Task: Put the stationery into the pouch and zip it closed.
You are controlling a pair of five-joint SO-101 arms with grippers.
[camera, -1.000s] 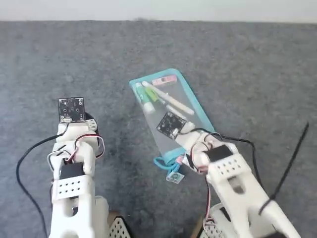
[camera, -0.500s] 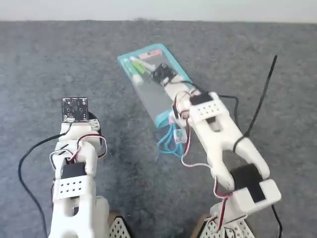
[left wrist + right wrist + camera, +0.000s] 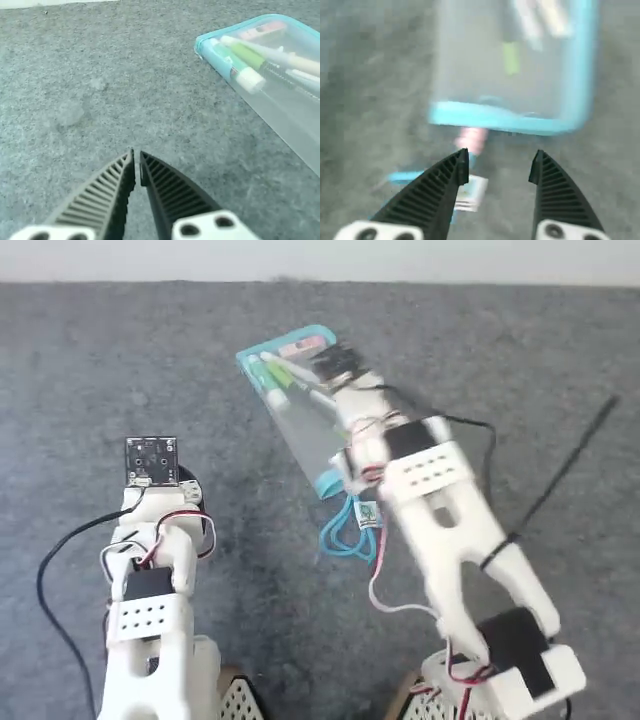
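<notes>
A clear pouch (image 3: 290,400) with a teal border lies on the grey carpet, holding a green marker (image 3: 246,61) and other pens. A teal cord loop (image 3: 343,532) and a small tag (image 3: 367,515) trail from its near end. My right arm (image 3: 430,480) stretches over the pouch. In the right wrist view my right gripper (image 3: 499,165) is open above the pouch's teal end (image 3: 495,119). A pink zipper pull (image 3: 472,137) and the tag (image 3: 470,192) lie beside one finger. My left gripper (image 3: 136,161) is shut over bare carpet, well short of the pouch (image 3: 280,75).
Grey carpet (image 3: 520,370) covers the whole work area, up to a pale wall strip (image 3: 320,260) at the back. My left arm (image 3: 150,570) stands at the near left, its wrist camera board (image 3: 150,460) on top. A black cable (image 3: 570,465) arcs off the right arm.
The pouch has slid away from the arms and to the left. My right arm has stretched forward over it. The left arm has kept still.
</notes>
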